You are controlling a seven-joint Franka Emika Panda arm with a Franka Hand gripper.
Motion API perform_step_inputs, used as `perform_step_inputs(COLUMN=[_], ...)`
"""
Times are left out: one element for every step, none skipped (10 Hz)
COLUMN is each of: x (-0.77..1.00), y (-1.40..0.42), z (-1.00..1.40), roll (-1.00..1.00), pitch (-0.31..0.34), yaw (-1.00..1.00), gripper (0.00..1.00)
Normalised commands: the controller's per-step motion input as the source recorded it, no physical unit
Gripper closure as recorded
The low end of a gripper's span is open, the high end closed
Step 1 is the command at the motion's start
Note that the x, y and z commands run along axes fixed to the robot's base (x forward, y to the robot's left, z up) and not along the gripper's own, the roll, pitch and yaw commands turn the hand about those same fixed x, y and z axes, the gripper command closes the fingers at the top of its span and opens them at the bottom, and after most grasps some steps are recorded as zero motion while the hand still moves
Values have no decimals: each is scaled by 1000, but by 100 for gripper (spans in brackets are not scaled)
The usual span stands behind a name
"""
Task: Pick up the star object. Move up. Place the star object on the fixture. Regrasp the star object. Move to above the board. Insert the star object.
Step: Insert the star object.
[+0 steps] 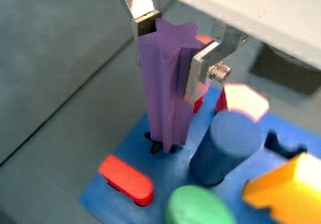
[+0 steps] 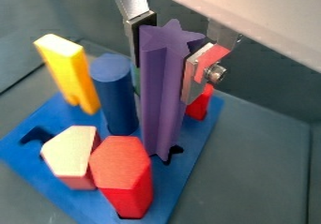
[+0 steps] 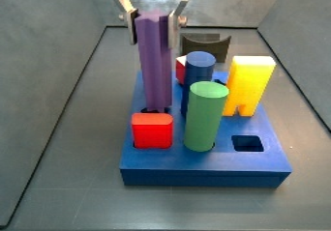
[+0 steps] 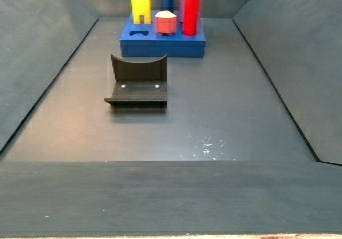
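Note:
The purple star object (image 1: 166,87) is upright with its lower end just over a hole of the blue board (image 1: 107,198). My gripper (image 1: 174,52) is shut on its upper end, one silver finger on each side. Both wrist views show this grip, and the star object (image 2: 160,92) rises above the other pegs on the board (image 2: 32,139). In a side view the gripper (image 3: 153,17) holds the star object (image 3: 155,66) at the back left of the board (image 3: 207,167). The dark fixture (image 4: 138,80) sits on the floor apart from the board (image 4: 163,47). I can make out the star object in that side view.
Around the star object the board carries a blue cylinder (image 2: 115,92), a yellow block (image 2: 69,68), a red hexagonal peg (image 2: 122,167), a pale peg (image 2: 71,153), a green cylinder (image 3: 204,114) and a red block (image 3: 151,130). An empty square hole (image 3: 246,143) lies at the front right. Grey walls enclose the floor.

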Motion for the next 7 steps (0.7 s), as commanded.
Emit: perform_step_inputs(x=[0, 0, 0, -91, -163, -166, -197], y=[0, 0, 0, 0, 0, 0, 0], z=[-143, -237, -286, -323, -311, -291, -343], roll=[0, -23, -47, -160, -171, -159, -59], pitch=[14, 20, 11, 0, 0, 0, 0], yaw=[-1000, -991, -966, -797, -526, -174, 0], gripper=[100, 100, 100, 100, 100, 100, 100])
